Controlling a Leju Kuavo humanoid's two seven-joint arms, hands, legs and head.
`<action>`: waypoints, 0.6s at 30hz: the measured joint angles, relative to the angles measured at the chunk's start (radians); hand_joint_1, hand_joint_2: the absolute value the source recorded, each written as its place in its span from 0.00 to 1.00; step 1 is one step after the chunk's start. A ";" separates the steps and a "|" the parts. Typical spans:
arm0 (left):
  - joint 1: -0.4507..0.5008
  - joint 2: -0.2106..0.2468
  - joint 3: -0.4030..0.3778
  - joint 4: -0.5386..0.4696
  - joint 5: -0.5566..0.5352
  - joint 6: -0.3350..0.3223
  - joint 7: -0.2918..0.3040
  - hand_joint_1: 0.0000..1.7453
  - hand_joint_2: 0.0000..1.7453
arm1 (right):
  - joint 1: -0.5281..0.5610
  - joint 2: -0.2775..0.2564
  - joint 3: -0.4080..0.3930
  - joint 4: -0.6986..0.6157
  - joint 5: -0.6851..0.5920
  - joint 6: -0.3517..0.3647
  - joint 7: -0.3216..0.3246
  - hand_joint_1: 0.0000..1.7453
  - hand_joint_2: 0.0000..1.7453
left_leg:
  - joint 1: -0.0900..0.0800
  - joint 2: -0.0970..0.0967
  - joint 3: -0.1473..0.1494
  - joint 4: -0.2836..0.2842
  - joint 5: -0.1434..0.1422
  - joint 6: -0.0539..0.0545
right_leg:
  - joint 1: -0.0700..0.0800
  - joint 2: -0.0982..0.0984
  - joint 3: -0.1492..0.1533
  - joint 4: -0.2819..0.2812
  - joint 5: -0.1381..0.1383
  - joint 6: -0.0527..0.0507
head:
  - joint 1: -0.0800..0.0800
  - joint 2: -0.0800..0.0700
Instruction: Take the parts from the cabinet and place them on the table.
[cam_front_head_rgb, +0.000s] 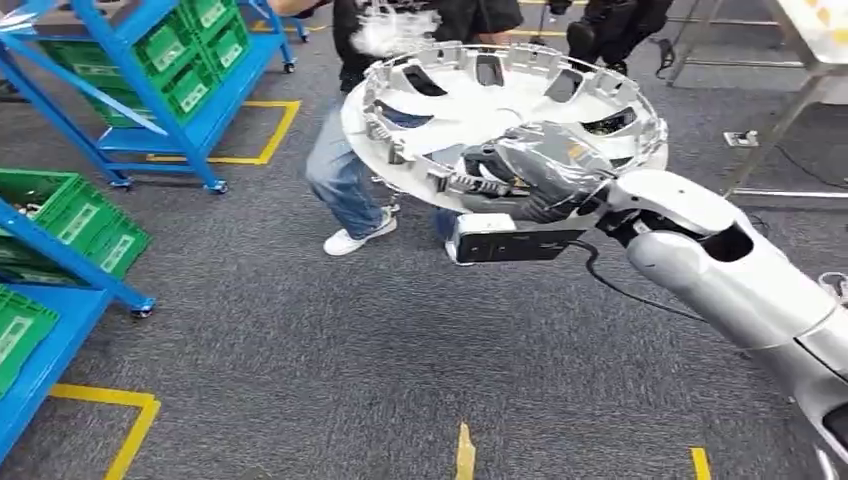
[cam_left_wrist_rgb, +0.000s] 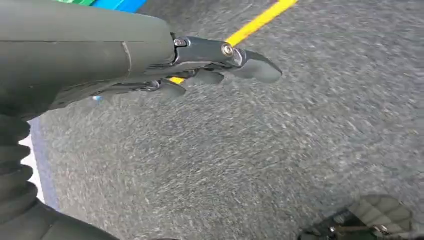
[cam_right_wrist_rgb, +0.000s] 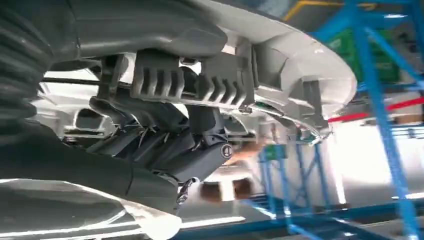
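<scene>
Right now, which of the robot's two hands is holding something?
The right hand grips the rim of the round silver plastic wheel cover, carried above the grey carpet. The left hand holds nothing, its fingers extended over the floor.

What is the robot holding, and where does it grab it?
The right hand holds a silver wheel cover by its near rim. The left hand holds nothing; its fingers hang over the grey floor.

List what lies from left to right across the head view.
Green crates on the blue rack → person's white shoe → silver wheel cover held by the right hand → right arm.
</scene>
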 joint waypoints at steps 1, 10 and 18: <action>0.000 -0.001 0.000 0.000 0.000 0.000 0.000 0.00 1.00 | -0.002 0.000 0.000 -0.001 0.000 0.000 0.001 1.00 1.00 | 0.003 -0.048 -0.010 0.033 -0.027 0.000 | -0.001 0.012 0.000 0.000 0.000 -0.003 | 0.000 0.000; 0.004 -0.002 0.000 0.000 0.000 0.000 0.000 0.00 1.00 | 0.001 0.003 0.004 -0.001 -0.009 -0.001 0.005 1.00 1.00 | 0.011 -0.196 -0.031 0.039 0.031 0.015 | 0.000 0.130 -0.003 0.007 0.002 -0.009 | -0.003 0.000; -0.001 -0.005 0.000 0.000 0.000 -0.003 0.000 0.00 1.00 | -0.021 -0.047 -0.041 0.009 -0.032 -0.006 0.001 1.00 1.00 | 0.008 -0.119 -0.020 -0.008 0.034 0.033 | -0.002 0.067 -0.098 0.138 -0.064 0.038 | 0.009 0.000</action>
